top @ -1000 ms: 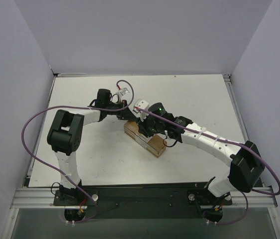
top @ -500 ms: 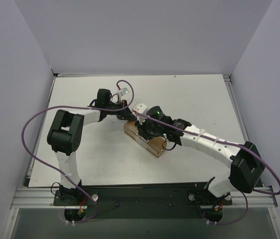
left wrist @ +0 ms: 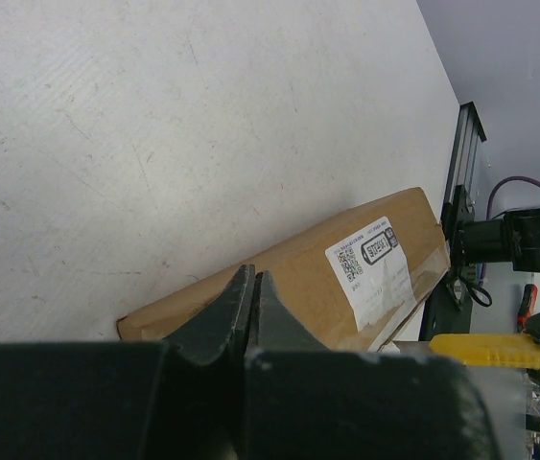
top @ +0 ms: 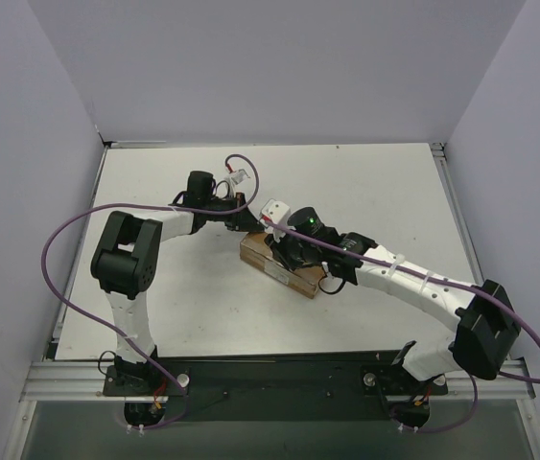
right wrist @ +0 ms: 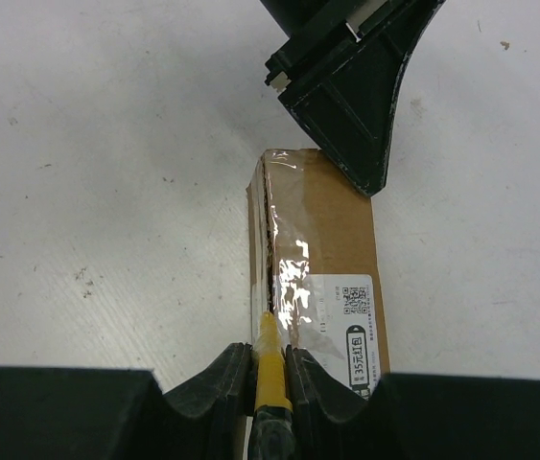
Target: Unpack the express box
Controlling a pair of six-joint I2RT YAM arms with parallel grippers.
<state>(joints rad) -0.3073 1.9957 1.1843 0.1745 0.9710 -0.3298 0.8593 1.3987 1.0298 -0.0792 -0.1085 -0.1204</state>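
Observation:
The express box (top: 258, 255) is a brown oblong carton with a white label, lying mid-table under both wrists. My left gripper (left wrist: 250, 276) is shut and empty, with its tips pressing on the far end of the box (left wrist: 327, 287). In the right wrist view its black fingers (right wrist: 356, 105) rest on that end. My right gripper (right wrist: 270, 353) is shut on a yellow-and-black utility knife (right wrist: 269, 337). The knife's tip sits in a slit along the taped seam at the left top edge of the box (right wrist: 337, 240), beside the label. In the top view the right gripper (top: 295, 253) hides the box's middle.
The white table (top: 365, 192) is walled by pale purple panels on three sides. Purple cables (top: 58, 278) loop off both arms. A black rail (top: 279, 374) with the arm bases runs along the near edge.
The right arm has drawn back along the box toward its near end, keeping the knife in the seam. The box has turned slightly. The left arm has stayed put.

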